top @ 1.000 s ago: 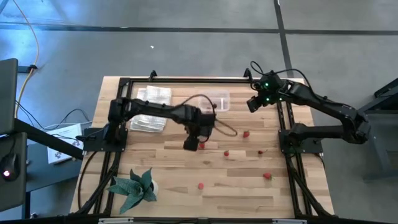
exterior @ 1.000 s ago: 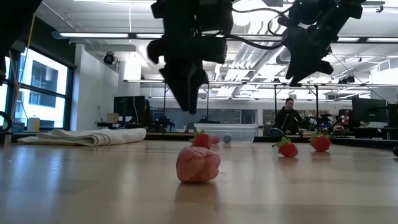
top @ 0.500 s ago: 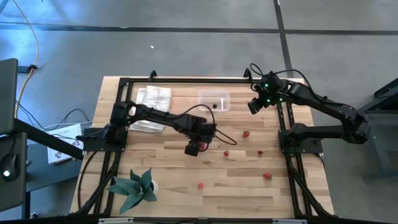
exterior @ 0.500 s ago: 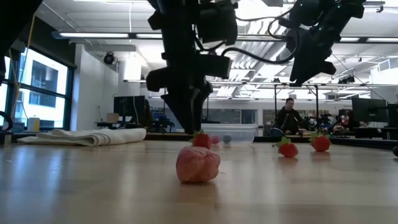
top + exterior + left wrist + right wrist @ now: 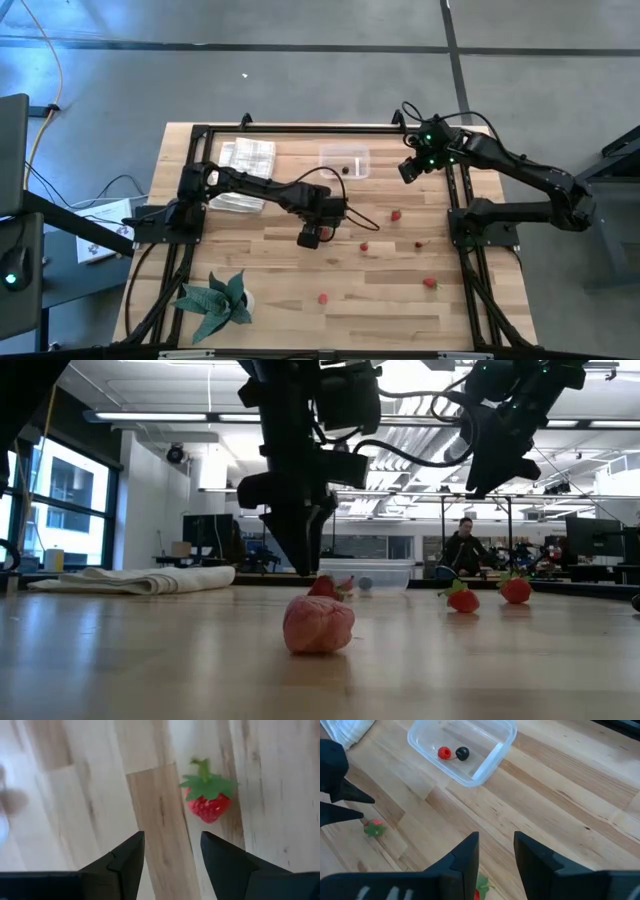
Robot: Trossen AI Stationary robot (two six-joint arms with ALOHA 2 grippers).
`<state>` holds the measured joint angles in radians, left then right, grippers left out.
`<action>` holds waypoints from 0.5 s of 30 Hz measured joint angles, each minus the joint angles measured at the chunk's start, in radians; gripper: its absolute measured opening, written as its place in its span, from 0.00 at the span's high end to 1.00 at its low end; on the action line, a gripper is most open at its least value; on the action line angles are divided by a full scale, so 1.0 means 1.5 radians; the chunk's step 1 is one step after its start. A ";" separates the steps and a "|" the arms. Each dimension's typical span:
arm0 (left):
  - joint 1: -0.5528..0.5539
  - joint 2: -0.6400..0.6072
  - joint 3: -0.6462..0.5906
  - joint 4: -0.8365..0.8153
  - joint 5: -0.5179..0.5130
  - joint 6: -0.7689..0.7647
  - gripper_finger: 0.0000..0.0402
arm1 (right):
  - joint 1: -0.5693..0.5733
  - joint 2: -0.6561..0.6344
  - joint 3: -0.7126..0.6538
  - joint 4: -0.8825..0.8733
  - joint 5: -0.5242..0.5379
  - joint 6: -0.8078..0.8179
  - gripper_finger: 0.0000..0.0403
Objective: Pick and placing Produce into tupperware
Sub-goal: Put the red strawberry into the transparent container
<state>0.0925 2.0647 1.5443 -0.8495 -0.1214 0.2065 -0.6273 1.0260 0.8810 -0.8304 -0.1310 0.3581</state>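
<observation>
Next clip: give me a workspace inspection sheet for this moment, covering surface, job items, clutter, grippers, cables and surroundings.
Surface: wooden table inside a black frame.
Job's things: clear tupperware at the far edge, holding one red piece and one dark piece; strawberries scattered on the boards, one just ahead of the left gripper.
Clutter: white folded cloth at far left; green leafy plant at the near left corner.
Grippers: left gripper open, low over the table centre; right gripper open, raised near the tupperware.
Cables: black cable trailing from the left arm.
Surroundings: a person in the room behind.
</observation>
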 joint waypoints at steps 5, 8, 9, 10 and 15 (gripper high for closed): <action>0.005 0.000 0.052 -0.026 0.037 -0.055 0.58 | 0.000 0.000 0.000 0.000 0.000 0.000 0.72; 0.002 -0.001 0.084 -0.013 0.074 -0.038 0.59 | 0.000 0.000 0.000 0.000 0.000 0.000 0.72; -0.002 -0.002 0.086 -0.001 0.085 -0.025 0.59 | 0.000 0.000 0.000 0.000 0.000 0.000 0.72; -0.006 -0.002 0.085 0.006 0.090 -0.014 0.59 | 0.000 0.000 0.000 0.000 0.000 0.000 0.72; -0.006 -0.001 0.059 0.033 0.123 0.000 0.58 | 0.000 0.000 0.000 0.000 0.000 0.000 0.72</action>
<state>0.0832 2.0640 1.6330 -0.7994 0.0629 0.2068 -0.6273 1.0260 0.8813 -0.8303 -0.1310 0.3576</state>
